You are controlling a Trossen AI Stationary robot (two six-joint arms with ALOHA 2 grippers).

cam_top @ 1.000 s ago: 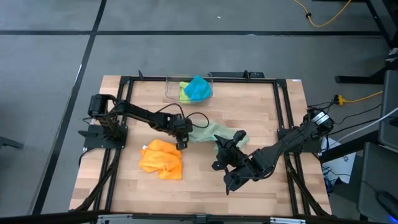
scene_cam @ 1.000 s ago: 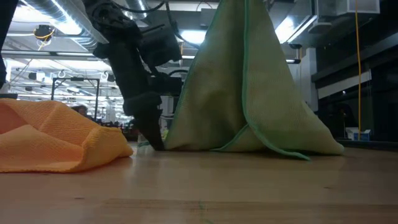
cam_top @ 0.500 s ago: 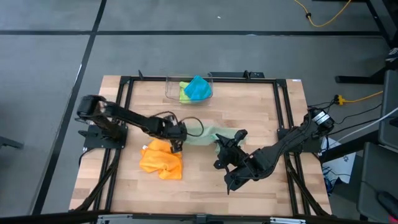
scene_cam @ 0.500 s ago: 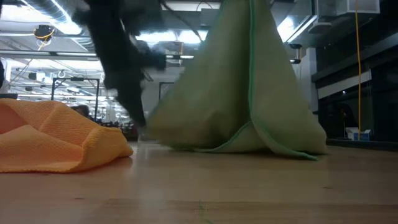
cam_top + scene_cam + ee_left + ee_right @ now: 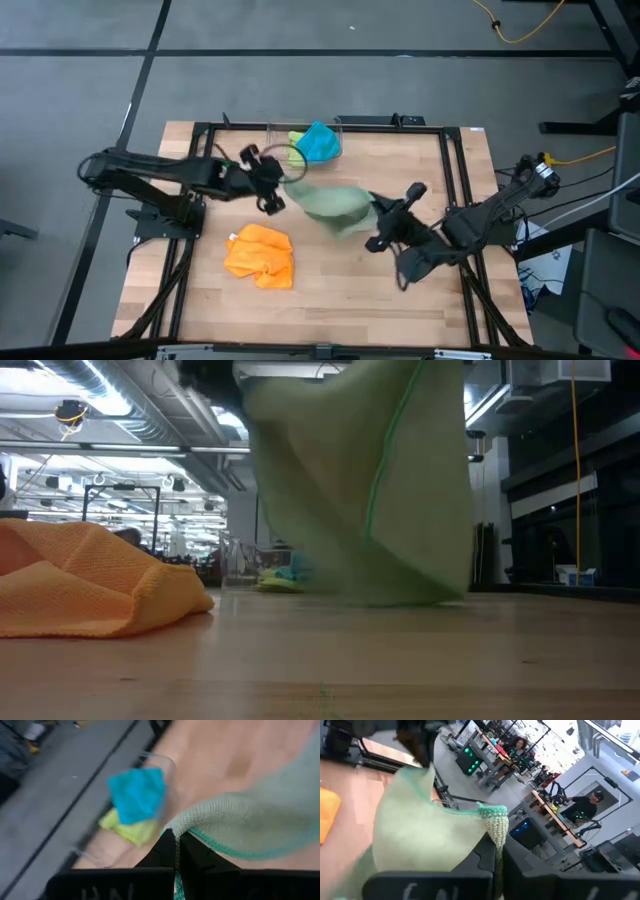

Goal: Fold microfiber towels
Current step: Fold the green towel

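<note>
The pale sage green towel (image 5: 335, 204) hangs between my two grippers above the table's middle; in the low view (image 5: 360, 490) it hangs as a blurred sheet with its lower edge close to the tabletop. My left gripper (image 5: 279, 185) is shut on its far-left end, my right gripper (image 5: 379, 213) on its right end. The orange towel (image 5: 260, 255) lies crumpled on the table at the near left. The teal blue towel (image 5: 318, 141) and the lime green towel (image 5: 296, 148) lie in the clear bin (image 5: 275, 140) at the far edge. My left gripper pinches a green-hemmed corner of the sage towel (image 5: 173, 827) between its two shut fingers (image 5: 170, 851). The towel spreads away from the fingers toward the right gripper, lifted off the table. My right gripper pinches another hemmed corner of the sage towel (image 5: 494, 816) between its shut fingers (image 5: 487, 855). The cloth hangs from there toward the left gripper.
The clear bin stands at the table's far middle, just beyond the left gripper. The orange towel takes up the near left. Bare wood (image 5: 420, 300) lies at the near middle and right. A black frame (image 5: 455, 180) runs round the tabletop.
Both grippers have risen, shut on the sage towel. My left gripper has gone from beside the orange towel toward the far left, near the bin; my right gripper has gone right and toward the far edge. The towel, earlier a tent standing on the table, now hangs spread between them.
</note>
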